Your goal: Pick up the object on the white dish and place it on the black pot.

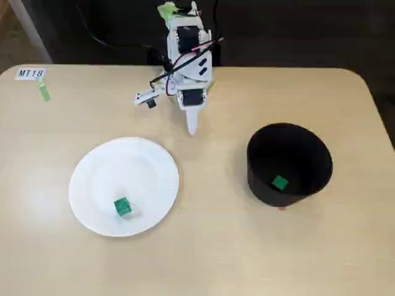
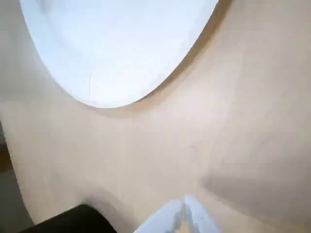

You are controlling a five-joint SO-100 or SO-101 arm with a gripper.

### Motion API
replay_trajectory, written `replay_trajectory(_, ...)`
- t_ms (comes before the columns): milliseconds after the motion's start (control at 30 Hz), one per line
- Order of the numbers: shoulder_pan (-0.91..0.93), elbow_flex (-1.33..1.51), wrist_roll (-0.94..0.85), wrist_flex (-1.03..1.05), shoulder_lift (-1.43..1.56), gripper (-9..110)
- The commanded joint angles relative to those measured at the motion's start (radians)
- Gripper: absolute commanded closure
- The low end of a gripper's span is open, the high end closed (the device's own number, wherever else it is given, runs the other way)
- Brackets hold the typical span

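Small bright green cube (image 1: 122, 207) sits on the flat round white paper plate (image 1: 99, 179), untouched; white two-finger gripper (image 1: 192, 128) hangs clenched and empty near the base, well apart, so the reach looks unstarted; matte black round pot (image 1: 308, 157) already holds a second green cube (image 1: 279, 182).

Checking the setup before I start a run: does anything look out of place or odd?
Nothing is spilled or damaged. One oddity: a green cube already sits inside the black pot, while a matching green cube lies on the white paper plate. The pot stands upright.
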Motion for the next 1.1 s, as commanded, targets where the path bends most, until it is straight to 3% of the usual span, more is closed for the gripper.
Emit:
replay_trajectory(0, 0.041, -0.057, 0.054, 0.003, 0.110, 101)
replay_trajectory(300, 0.026, -0.058, 0.044, 0.002, 0.110, 101)
replay_trajectory(400, 0.043, -0.184, 0.012, 0.043, 0.075, 102)
replay_trajectory(600, 0.109, -0.635, -0.080, 0.074, -0.411, 102)
replay_trajectory(733, 0.152, -0.799, -0.078, 0.054, -0.571, 102)
replay_trajectory(1067, 0.272, -0.936, -0.149, -0.017, -0.831, 102)
